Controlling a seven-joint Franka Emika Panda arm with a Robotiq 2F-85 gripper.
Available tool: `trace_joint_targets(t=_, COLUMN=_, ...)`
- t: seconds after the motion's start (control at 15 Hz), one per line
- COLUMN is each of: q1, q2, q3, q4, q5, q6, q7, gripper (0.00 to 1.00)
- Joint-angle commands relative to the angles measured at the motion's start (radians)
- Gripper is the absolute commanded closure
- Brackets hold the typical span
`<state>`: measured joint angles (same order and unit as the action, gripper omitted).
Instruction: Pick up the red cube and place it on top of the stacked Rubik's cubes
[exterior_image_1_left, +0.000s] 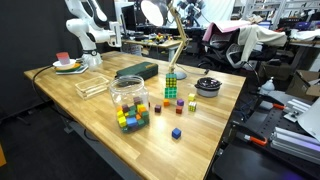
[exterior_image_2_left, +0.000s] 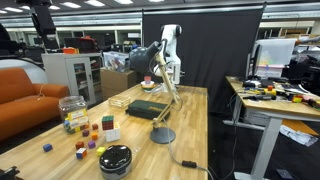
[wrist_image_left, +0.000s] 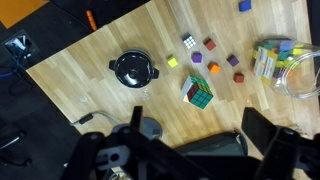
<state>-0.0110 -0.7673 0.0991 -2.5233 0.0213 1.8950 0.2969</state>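
Note:
The stacked Rubik's cubes (exterior_image_1_left: 172, 85) stand mid-table as a short tower, and from above in the wrist view (wrist_image_left: 198, 92). Small loose blocks lie around them. A red cube (wrist_image_left: 232, 60) sits between the tower and the jar, and shows in an exterior view (exterior_image_1_left: 157, 107). A second dark-red block (wrist_image_left: 209, 43) lies nearby. My gripper (wrist_image_left: 200, 140) is open and empty, high above the table and well apart from the tower and the blocks. Its two dark fingers frame the bottom of the wrist view.
A clear jar of coloured blocks (exterior_image_1_left: 128, 100) stands beside the loose blocks. A black pot (wrist_image_left: 132, 69) sits on the tower's other side. A desk lamp (exterior_image_2_left: 162, 135) has its round base on the table. A blue block (exterior_image_1_left: 176, 132) lies near the table's edge.

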Motion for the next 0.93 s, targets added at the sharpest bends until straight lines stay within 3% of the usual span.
trace_joint_targets(t=0.0, q1=0.002, q2=0.006, q3=0.014, q4=-0.053, q5=0.017, q6=0.069, q7=0.002, gripper=0.0)
trace_joint_targets(t=0.2, q1=0.019, q2=0.024, q3=0.037, q4=-0.125, q5=0.004, q6=0.134, q7=-0.008, gripper=0.0)
trace_joint_targets(t=0.33, q1=0.017, q2=0.036, q3=0.07, q4=-0.149, q5=-0.046, q6=0.084, q7=-0.012, gripper=0.0)
trace_joint_targets(t=0.87, q1=0.025, q2=0.034, q3=0.065, q4=-0.158, q5=-0.037, q6=0.097, q7=-0.001, gripper=0.0)
